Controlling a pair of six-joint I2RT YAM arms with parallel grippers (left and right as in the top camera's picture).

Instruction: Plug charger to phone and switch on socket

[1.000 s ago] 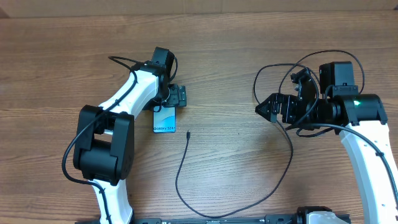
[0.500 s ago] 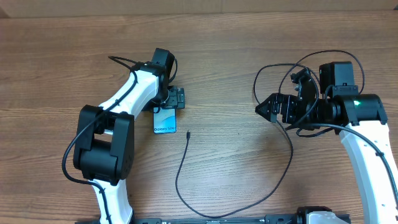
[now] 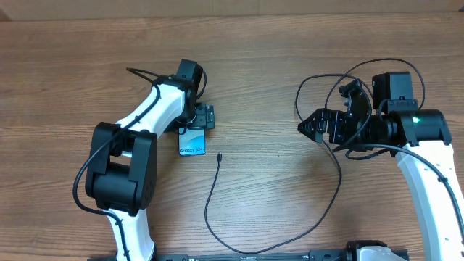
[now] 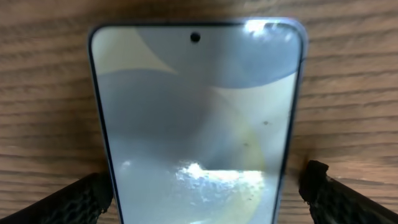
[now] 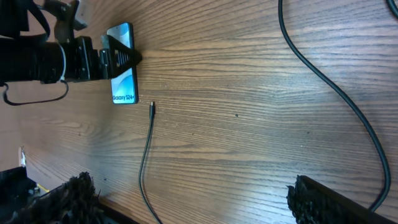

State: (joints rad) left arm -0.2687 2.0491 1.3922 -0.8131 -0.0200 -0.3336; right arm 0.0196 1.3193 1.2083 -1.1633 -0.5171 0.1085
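The phone (image 3: pixel 192 143) lies flat on the wooden table, with its light blue screen up and "Galaxy S24+" at its near end. My left gripper (image 3: pixel 200 118) is open over its far end. In the left wrist view the phone (image 4: pixel 196 112) fills the frame, and the left gripper (image 4: pixel 202 200) straddles it with a finger beside each long edge. The charger's black tip (image 3: pixel 218 155) rests just right of the phone. Its thin cable (image 3: pixel 208 206) loops along the front edge toward the right arm. My right gripper (image 3: pixel 303 128) hangs open above bare table, holding nothing. The socket is out of view.
The charger cable (image 3: pixel 338 177) climbs from the front edge and coils near the right arm's wrist. In the right wrist view the phone (image 5: pixel 124 82) and the cable tip (image 5: pixel 152 109) sit far ahead of the right gripper (image 5: pixel 193 200), beside the left arm's gripper (image 5: pixel 93 59).
My left gripper has slid slightly nearer over the phone's far end, and its jaws have narrowed a touch. The right arm, phone and cable have not moved.
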